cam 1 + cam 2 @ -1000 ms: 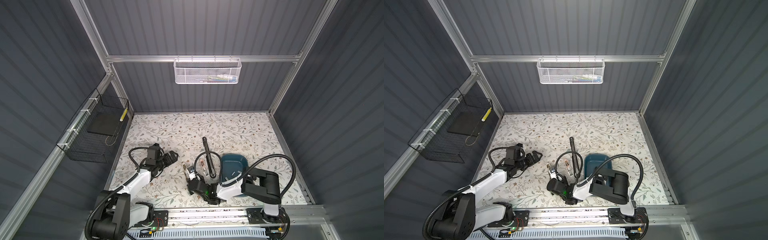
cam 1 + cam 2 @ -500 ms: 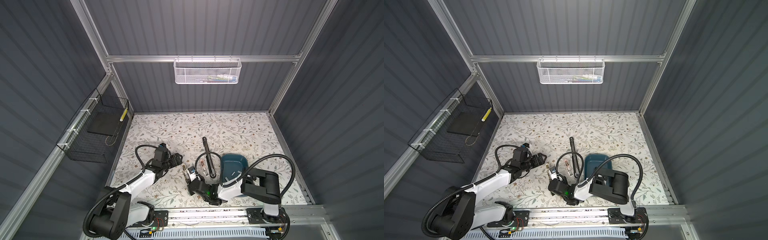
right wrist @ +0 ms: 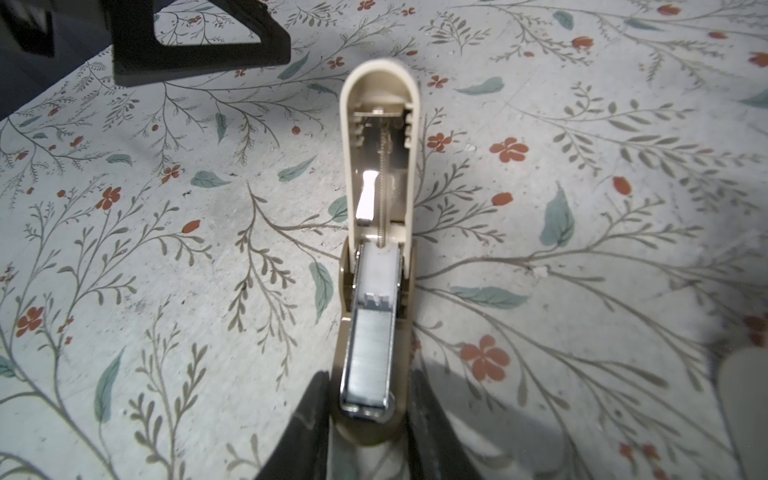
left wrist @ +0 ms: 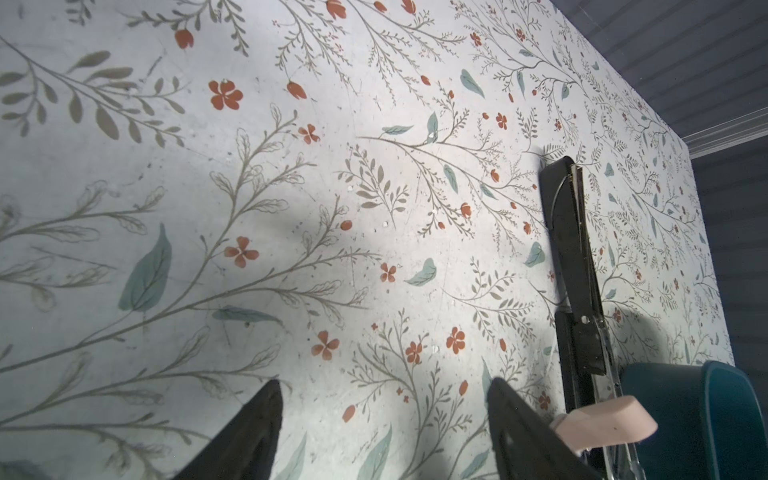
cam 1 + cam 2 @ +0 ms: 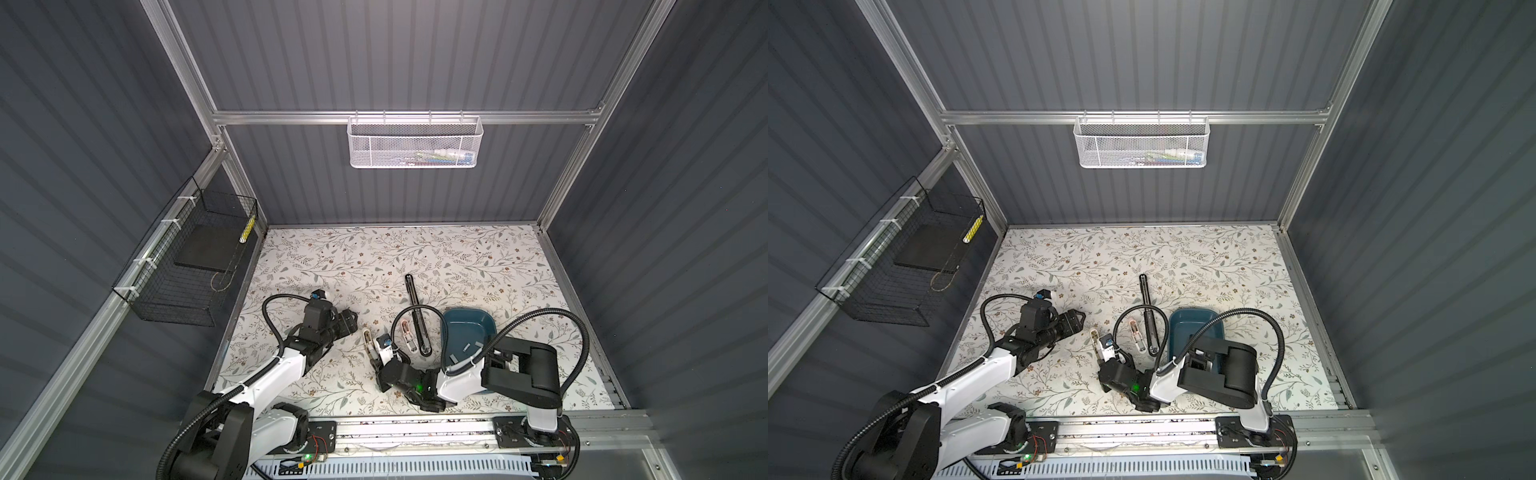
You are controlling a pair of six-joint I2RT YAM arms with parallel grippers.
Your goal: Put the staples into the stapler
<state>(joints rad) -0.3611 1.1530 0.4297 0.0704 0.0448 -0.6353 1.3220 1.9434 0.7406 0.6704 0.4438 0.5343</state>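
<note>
The right fingers (image 3: 309, 419) pinch the open beige stapler (image 3: 345, 299) on the counter (image 3: 166, 249) with the staples (image 3: 370, 353) seated in its channel, so closing remains: the spread, empty left fingers (image 4: 257, 432) probably must fold the lid (image 3: 353, 124) down

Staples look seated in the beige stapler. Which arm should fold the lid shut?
Left. The right tool is clamped on the beige stapler base, steadying it with the staples in the channel. The left tool is open, empty and close to the flipped-back lid.
</note>
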